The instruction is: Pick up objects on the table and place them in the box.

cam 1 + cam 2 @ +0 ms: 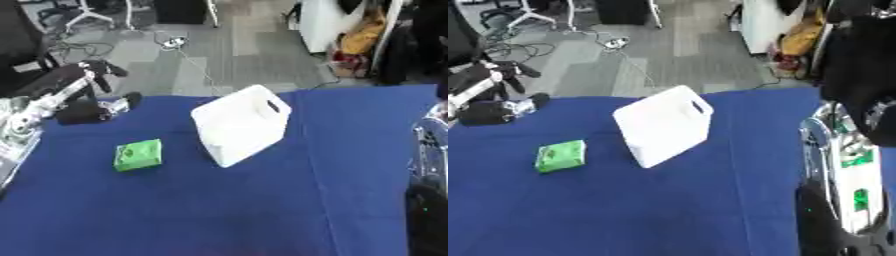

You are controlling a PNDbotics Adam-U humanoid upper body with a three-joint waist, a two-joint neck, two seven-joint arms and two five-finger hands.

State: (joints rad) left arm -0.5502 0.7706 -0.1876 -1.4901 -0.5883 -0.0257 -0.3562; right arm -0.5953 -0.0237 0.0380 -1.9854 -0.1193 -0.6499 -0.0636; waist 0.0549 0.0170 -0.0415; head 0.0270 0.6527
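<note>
A green packet [138, 155] lies flat on the blue tablecloth [262, 210], left of the middle. The white box [241, 125] with a slot handle stands tilted at the centre, just right of the packet. My left hand [80, 112] is at the table's far left edge, well behind the packet. Its black fingers are open and hold nothing. My right arm [840, 165], silver with green lights, runs down the right edge. Its dark hand [824, 225] is raised well above the table, too dim to make out.
Beyond the table's far edge is grey floor with cables [179, 50] and chair legs [87, 15]. Bags [359, 45] sit by a white cabinet at the back right. Bare blue cloth fills the near half of the table.
</note>
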